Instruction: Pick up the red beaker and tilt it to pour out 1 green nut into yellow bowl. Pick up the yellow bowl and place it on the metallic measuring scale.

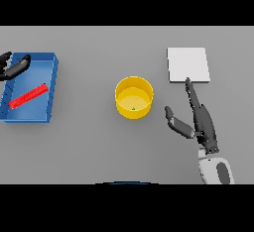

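Looking down from the head view, a grey table (89, 146) is shown with wide bare stretches along its near and far edges and between its objects. A yellow bowl (134, 97) stands upright near the middle, well apart from everything else, with one small green nut (133, 109) lying on its floor. To its right, towards the far side, a flat metallic measuring scale (188, 65) is seen, unloaded. The right hand (201, 122) is held between bowl and scale with fingers straight and thumb spread towards the bowl; nothing is grasped, and the longest fingertip overlaps the near edge of the scale. At the left edge a blue tray (53, 85) is placed, and a red beaker (29, 96) lies on its side inside it, set diagonally. The left hand (15, 68) is seen over the tray's far left corner, fingers loosely curled, nothing being held.
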### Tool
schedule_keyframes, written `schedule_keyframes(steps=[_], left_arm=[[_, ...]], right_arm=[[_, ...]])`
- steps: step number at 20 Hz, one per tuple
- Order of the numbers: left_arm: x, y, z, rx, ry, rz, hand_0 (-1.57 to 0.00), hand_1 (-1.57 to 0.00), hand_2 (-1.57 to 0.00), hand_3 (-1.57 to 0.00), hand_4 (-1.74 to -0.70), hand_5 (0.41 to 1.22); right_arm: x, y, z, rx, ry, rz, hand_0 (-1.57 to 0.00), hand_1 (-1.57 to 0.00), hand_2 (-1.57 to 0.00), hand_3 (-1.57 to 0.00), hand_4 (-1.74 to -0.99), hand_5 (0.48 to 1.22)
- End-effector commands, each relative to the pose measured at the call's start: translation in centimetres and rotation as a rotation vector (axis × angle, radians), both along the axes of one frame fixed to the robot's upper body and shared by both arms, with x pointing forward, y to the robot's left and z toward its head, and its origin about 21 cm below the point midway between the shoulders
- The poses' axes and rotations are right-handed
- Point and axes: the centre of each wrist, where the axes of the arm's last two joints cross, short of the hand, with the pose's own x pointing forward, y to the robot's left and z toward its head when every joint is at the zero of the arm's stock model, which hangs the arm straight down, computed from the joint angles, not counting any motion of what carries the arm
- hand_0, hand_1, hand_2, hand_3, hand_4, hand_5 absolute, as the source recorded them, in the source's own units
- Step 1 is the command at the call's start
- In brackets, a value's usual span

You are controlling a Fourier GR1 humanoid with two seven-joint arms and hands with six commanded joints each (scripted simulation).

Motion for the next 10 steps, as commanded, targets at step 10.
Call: schedule_keyframes(steps=[10], left_arm=[[0.3,-0.1,0.3,-0.023,-0.126,-0.008,-0.01,-0.01,-0.01,-0.01,-0.72,0.676]], right_arm=[[2.3,0.4,2.4,-0.408,-0.020,0.247,0.00,0.00,0.00,0.00,-1.190,0.716]])
